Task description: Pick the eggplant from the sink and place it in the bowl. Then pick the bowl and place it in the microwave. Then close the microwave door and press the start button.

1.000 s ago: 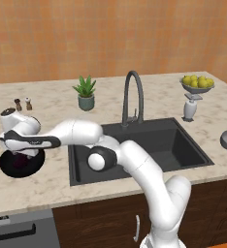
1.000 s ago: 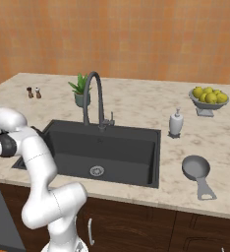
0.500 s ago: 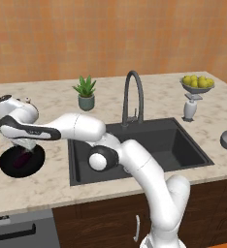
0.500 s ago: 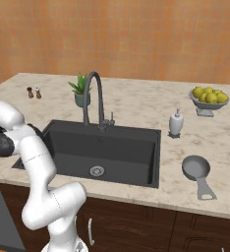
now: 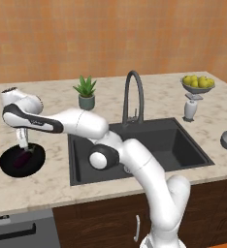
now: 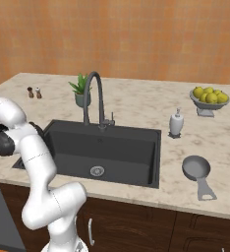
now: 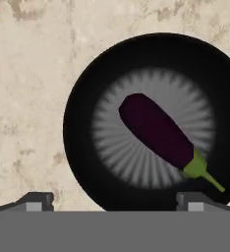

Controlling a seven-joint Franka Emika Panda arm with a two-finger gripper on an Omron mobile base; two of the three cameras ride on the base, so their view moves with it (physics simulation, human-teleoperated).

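Observation:
The dark purple eggplant lies on its side inside the glossy black bowl, green stem toward the rim. In the left base view the bowl sits on the counter left of the sink, with the eggplant in it. My gripper hangs just above the bowl, pointing down, open and holding nothing. In the hand view the gripper shows both fingertips wide apart at the bowl's near edge. The sink basin holds nothing. The microwave and its door are out of view.
A dark gooseneck faucet and a potted plant stand behind the sink. To the right are a fruit bowl, a soap dispenser and a grey pan. Two small shakers stand at the back left.
My hand has risen straight up from the bowl, jaws still wide. The eggplant stays lying in the bowl.

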